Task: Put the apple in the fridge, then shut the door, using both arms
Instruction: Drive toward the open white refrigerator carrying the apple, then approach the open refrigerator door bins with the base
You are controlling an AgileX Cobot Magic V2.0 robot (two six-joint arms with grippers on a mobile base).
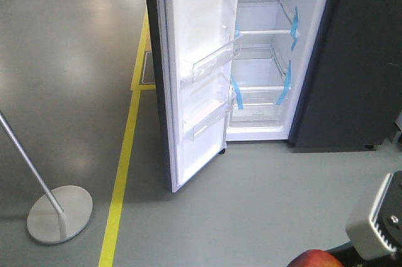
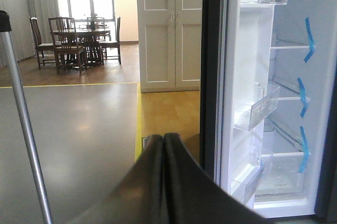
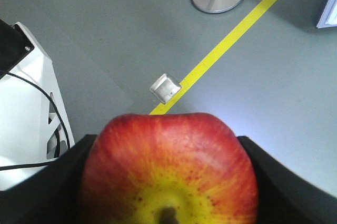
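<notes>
Holding: right end effector (image 3: 172, 187) is closed around the apple (image 3: 168, 155), one finger on each flank, stem dimple facing the wrist camera.
Idle: left end effector (image 2: 164, 182) is empty, its fingers pressed flat together, facing the open door (image 1: 195, 97).
Apple handling: judged light, firm and smooth-skinned; likely to bruise under a hard squeeze and to roll once released, so a grip across its widest girth suits it.
Apple position: low, well apart from the fridge (image 1: 264, 116), above bare floor (image 1: 251, 204).
Door: stands wide open, white liner showing.
Counts: one apple, one fridge, one door, two end effectors. The left wrist view shows three clear door bins (image 2: 258, 109) and three blue tape strips (image 2: 309, 39). One metal floor stand (image 1: 59, 215).
</notes>
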